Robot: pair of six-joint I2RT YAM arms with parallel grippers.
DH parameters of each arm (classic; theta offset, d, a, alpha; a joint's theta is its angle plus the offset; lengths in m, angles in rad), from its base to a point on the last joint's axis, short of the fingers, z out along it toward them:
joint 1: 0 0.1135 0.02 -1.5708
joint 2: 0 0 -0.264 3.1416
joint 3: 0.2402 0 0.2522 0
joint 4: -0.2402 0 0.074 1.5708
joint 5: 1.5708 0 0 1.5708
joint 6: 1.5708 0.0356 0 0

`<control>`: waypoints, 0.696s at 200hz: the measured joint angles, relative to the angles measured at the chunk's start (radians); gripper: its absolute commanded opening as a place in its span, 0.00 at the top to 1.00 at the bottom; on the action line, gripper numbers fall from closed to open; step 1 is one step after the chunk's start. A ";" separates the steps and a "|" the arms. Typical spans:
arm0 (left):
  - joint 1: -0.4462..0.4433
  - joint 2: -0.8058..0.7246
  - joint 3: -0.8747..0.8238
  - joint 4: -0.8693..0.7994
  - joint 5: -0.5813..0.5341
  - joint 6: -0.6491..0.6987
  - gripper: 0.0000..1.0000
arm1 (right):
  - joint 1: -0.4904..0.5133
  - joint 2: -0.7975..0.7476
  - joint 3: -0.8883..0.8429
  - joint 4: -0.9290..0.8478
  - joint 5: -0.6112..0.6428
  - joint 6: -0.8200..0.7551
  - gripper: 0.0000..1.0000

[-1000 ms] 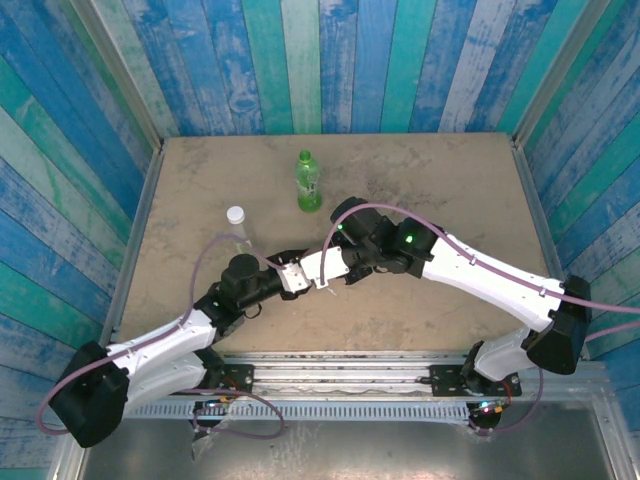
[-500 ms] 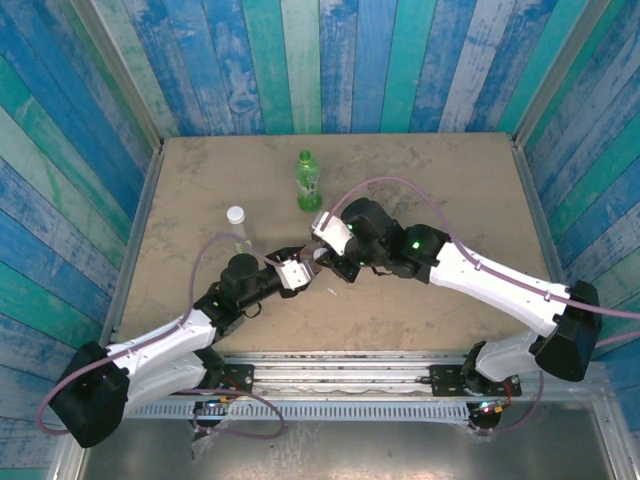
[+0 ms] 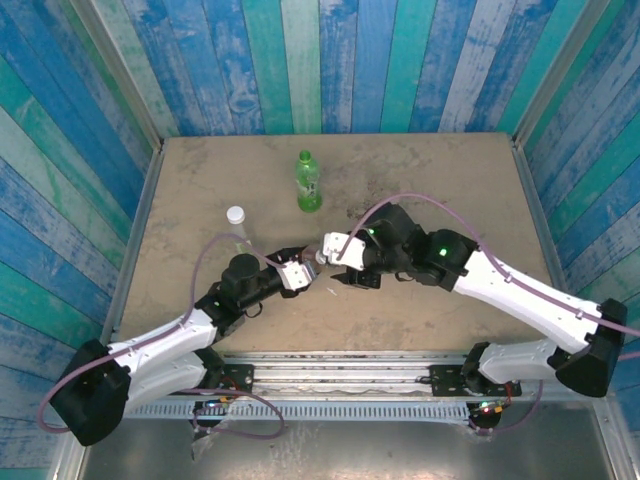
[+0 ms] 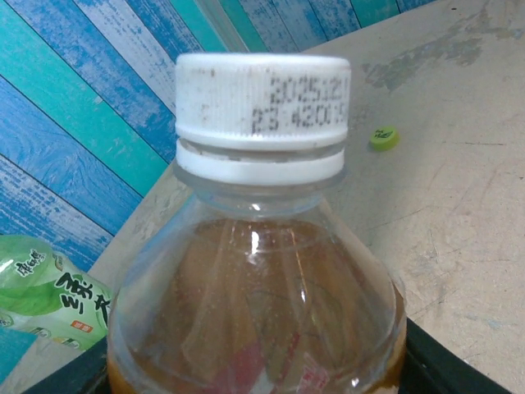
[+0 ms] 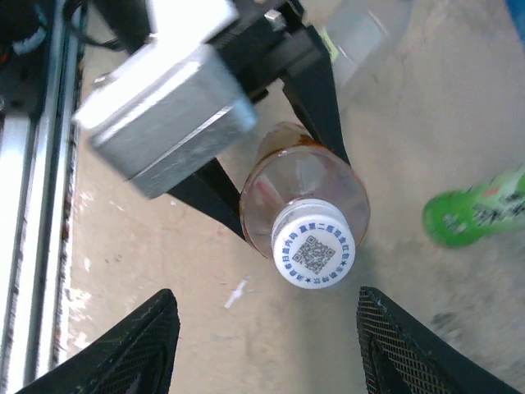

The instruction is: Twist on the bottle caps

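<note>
My left gripper is shut on the amber bottle and holds it tipped over at the table's near middle. A white cap with a printed code sits on its neck. My right gripper is just above that cap, its mesh-padded fingers spread wide on either side and touching nothing. A yellow-green cap lies loose on the table beyond the amber bottle. The green bottle stands at the back middle. The clear bottle, topped with a white cap, stands to the left.
Blue and teal plank walls close in the table on three sides. The table's metal rail runs along the near edge beside the arm bases. A small white scrap lies on the tabletop under the right gripper.
My right gripper has opened and let go of the amber bottle's cap. The left gripper keeps holding the bottle in place.
</note>
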 measured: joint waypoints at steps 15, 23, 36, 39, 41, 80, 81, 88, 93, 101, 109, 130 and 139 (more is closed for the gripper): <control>0.000 0.000 0.000 0.000 0.000 0.001 0.50 | 0.006 0.006 0.011 -0.008 0.004 -0.106 0.43; 0.000 0.000 0.000 0.000 0.000 0.001 0.50 | 0.009 0.016 0.018 -0.012 0.010 -0.150 0.45; 0.000 0.000 0.000 0.001 0.001 0.001 0.50 | 0.018 0.041 0.032 -0.016 0.026 -0.213 0.48; 0.000 0.000 0.000 0.002 0.001 0.002 0.50 | 0.020 0.047 0.035 -0.016 0.029 -0.225 0.48; 0.000 0.000 0.000 0.002 0.001 0.002 0.50 | 0.021 0.051 0.037 -0.017 0.031 -0.230 0.49; 0.000 0.000 0.000 0.007 0.004 0.002 0.49 | 0.028 0.100 0.075 -0.026 0.078 -0.315 0.56; 0.000 0.000 0.000 0.007 0.004 0.002 0.50 | 0.028 0.100 0.075 -0.026 0.080 -0.316 0.56; 0.000 0.000 -0.001 0.007 0.004 0.002 0.49 | 0.028 0.105 0.079 -0.025 0.086 -0.322 0.57; 0.000 0.000 -0.001 0.007 0.004 0.002 0.50 | 0.028 0.108 0.082 -0.026 0.090 -0.327 0.57; 0.000 0.000 -0.001 0.007 0.005 0.002 0.50 | 0.028 0.114 0.085 -0.027 0.096 -0.331 0.58; 0.000 0.000 -0.001 0.008 0.005 0.002 0.49 | 0.028 0.119 0.089 -0.030 0.100 -0.335 0.59; 0.000 0.000 -0.006 0.010 0.006 0.002 0.50 | 0.028 0.128 0.092 -0.030 0.111 -0.339 0.63; 0.000 0.000 -0.008 0.011 0.007 0.002 0.50 | 0.028 0.134 0.092 -0.030 0.114 -0.341 0.68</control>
